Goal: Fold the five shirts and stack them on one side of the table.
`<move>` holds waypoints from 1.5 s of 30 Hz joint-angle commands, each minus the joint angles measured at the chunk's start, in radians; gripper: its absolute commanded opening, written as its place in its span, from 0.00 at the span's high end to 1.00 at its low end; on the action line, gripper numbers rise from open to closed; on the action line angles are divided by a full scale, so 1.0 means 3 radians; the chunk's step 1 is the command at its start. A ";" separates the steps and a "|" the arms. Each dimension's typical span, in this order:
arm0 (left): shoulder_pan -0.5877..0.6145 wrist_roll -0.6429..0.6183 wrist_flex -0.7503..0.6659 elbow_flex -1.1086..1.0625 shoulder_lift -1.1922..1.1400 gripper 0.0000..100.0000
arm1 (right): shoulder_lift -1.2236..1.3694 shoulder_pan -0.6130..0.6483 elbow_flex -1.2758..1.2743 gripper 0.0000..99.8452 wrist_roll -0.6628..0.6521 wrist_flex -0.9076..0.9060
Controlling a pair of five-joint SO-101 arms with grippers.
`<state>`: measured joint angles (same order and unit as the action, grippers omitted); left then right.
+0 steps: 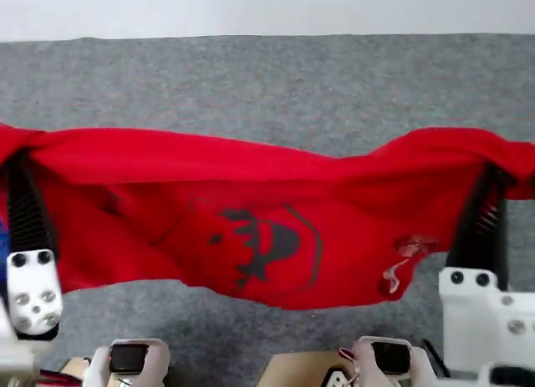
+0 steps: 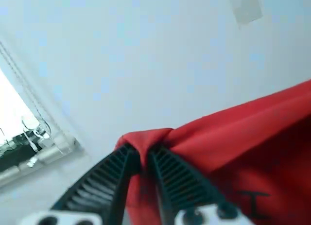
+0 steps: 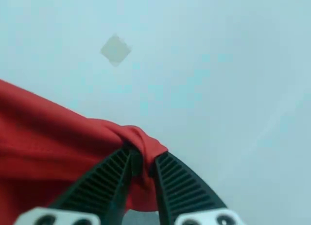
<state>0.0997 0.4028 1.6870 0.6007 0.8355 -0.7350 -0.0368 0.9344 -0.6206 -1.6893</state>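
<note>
High view: a red shirt (image 1: 251,195) is stretched wide above the grey table (image 1: 267,78), sagging in the middle, with its dark print (image 1: 267,245) turned to the camera. The left gripper (image 2: 142,154) pinches 1 bunched end over the table's left side. The right gripper (image 3: 142,159) pinches the other end over the table's right side.

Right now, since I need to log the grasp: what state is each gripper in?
Left gripper: closed on a bunched end of the shirt.
Right gripper: closed on the shirt's other end.
</note>
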 commanded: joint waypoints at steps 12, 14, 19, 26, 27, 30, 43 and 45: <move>0.0015 0.0015 -0.2163 -0.3128 -0.0389 1.00 | 0.0744 -0.0008 -0.2808 0.99 -0.0005 0.1470; 0.0020 0.0010 -0.2665 -0.3480 -0.0532 1.00 | 0.0867 -0.0008 -0.3130 0.99 -0.0005 0.1915; 0.0020 0.0010 -0.3662 -0.3997 -0.1100 1.00 | 0.1240 -0.0013 -0.3682 0.99 -0.0010 0.2949; 0.0194 0.0020 -0.4659 -0.3470 -0.2209 1.00 | 0.1905 -0.0013 -0.3775 0.99 -0.0026 0.4145; 0.0220 0.0020 -0.4659 -0.3291 -0.2388 1.00 | 0.1992 -0.0013 -0.3775 0.99 -0.0031 0.4299; 0.0271 0.0020 -0.4659 -0.2749 -0.2885 1.00 | 0.2186 -0.0013 -0.3769 0.99 -0.0031 0.4703; 0.0220 0.0020 -0.4035 -0.1711 -0.3621 1.00 | 0.2601 0.0120 -0.3140 0.99 -0.0026 0.4626; 0.0220 0.0020 -0.3810 -0.1711 -0.3621 1.00 | 0.2565 0.0187 -0.3145 0.99 -0.0020 0.4289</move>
<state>0.1550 0.4058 0.4641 0.0453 -0.2616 0.0568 -0.0107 -0.0752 -0.6206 -0.3053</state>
